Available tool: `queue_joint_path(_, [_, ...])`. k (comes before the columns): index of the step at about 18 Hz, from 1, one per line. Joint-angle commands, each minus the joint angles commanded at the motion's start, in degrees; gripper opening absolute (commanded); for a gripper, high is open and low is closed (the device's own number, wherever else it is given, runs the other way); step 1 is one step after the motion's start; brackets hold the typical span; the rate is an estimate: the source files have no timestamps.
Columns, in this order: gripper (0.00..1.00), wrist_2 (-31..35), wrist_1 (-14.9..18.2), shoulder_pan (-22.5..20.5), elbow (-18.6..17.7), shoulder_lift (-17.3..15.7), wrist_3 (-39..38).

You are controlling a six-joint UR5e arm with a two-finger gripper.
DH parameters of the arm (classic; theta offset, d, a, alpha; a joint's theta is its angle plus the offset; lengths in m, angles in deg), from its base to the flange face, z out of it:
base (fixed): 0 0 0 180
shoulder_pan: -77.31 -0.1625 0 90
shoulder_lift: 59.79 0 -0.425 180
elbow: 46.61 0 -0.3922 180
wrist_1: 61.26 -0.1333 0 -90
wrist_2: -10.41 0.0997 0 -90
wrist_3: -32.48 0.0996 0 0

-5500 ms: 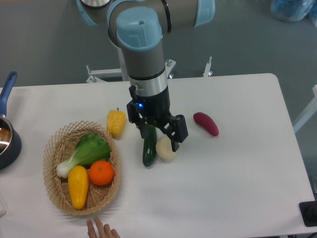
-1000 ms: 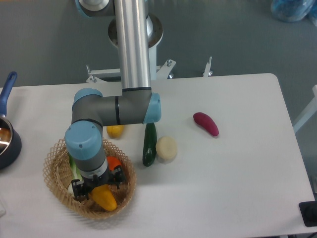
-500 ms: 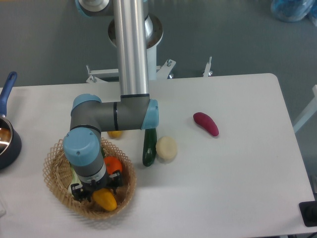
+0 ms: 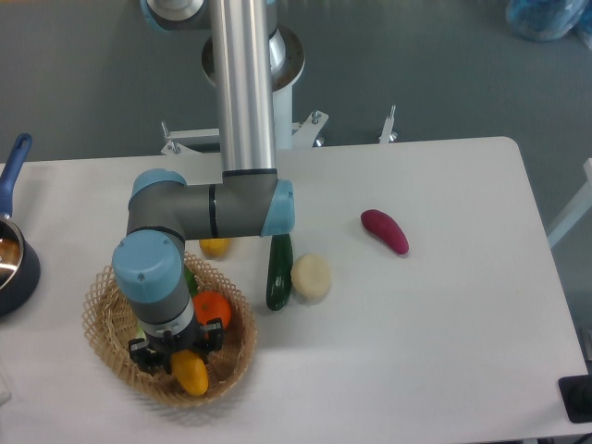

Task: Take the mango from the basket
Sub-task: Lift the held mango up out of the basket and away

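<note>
While the arm's wrist hangs straight over the basket (image 4: 106,319), the gripper (image 4: 176,356) sits low inside it, its dark fingers (image 4: 212,336) on either side of the mango (image 4: 191,373). The fingers look closed against the fruit, though the wrist hides most of the contact and whether the mango is clear of the basket floor cannot be told. Only the mango's lower end shows, yellow shading orange, poking out below the gripper toward the basket's front rim. Just beside the gripper, to its upper right, lies the orange (image 4: 214,309), touching or nearly touching the fingers. A sliver of green leaf (image 4: 190,280) shows behind the wrist. Outside the basket, near its far rim, a yellow pepper (image 4: 215,246) peeks from under the forearm. To the right on the table (image 4: 444,314) lie a cucumber (image 4: 278,270) and, touching it, a pale round vegetable (image 4: 310,277). Well apart, further right, is a purple eggplant (image 4: 384,230). At the left edge sits a blue-handled pot (image 4: 13,254).
</note>
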Motion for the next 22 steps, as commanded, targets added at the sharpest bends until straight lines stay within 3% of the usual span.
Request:
queue_joint_path(4, [0.33, 0.0, -0.6, -3.2, 0.8, -2.7, 15.6])
queue_joint_path(7, [0.33, -0.4, -1.1, -6.8, 3.5, -4.8, 22.2])
queue_joint_path(12, [0.33, -4.4, -2.1, -12.6, 7.8, -5.2, 25.7])
queue_joint_path(15, [0.33, -7.0, -2.0, -15.7, 7.6, -5.7, 31.7])
queue_joint_path(22, [0.33, -11.0, -1.9, -18.8, 6.2, -7.9, 37.1])
